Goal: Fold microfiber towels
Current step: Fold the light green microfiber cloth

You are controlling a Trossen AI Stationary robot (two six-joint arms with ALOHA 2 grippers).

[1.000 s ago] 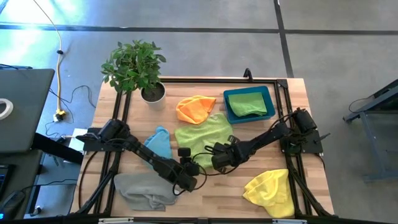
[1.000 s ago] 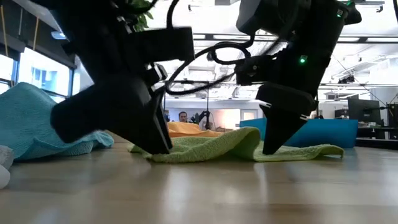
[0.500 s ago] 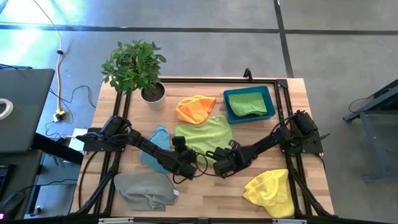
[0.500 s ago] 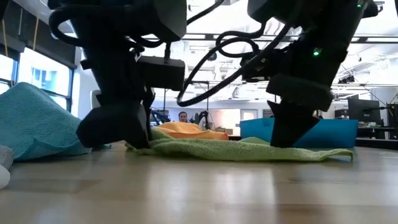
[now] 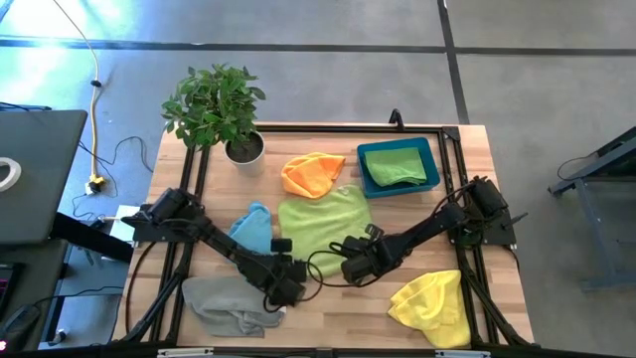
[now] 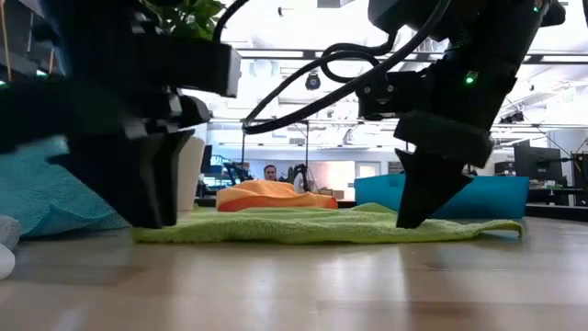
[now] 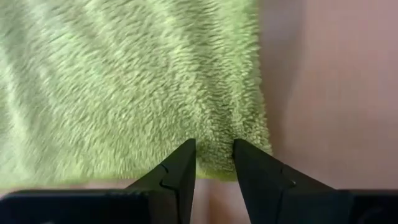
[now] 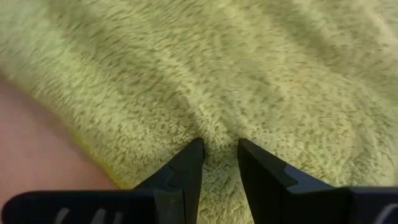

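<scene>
The lime green towel (image 5: 323, 224) lies spread on the table's middle and looks flat in the low view (image 6: 322, 225). My left gripper (image 5: 285, 291) is part open on it at its near left corner, and the left wrist view (image 7: 214, 155) shows this close up. My right gripper (image 5: 348, 270) is part open on its near edge farther right, as the right wrist view (image 8: 221, 152) shows. Loose around it lie the orange towel (image 5: 311, 172), the light blue towel (image 5: 253, 227), the grey towel (image 5: 231, 303) and the yellow towel (image 5: 429, 303). A green towel (image 5: 393, 166) sits in the bin. My left gripper rests its two parted fingers on the lime green towel close to the near left corner (image 7: 217, 134), a little in from both edges. The fingers come steeply from above. The cloth there lies on the table. My right gripper has a small ridge of the towel (image 8: 219, 134) between its two parted fingers, just inside the near edge. Its fingers slant down from above. The cloth around them rests flat on the table.
A blue plastic bin (image 5: 434, 159) stands at the far right and a potted plant (image 5: 214, 104) at the far left corner. Bare wood shows along the near edge between the grey and yellow towels.
My left gripper has swung toward the far edge, then back near and toward the table's left, staying part open. The towel's near edge, humped up a second ago, has been drawn out wider and now lies flat. My right gripper has hardly moved.
</scene>
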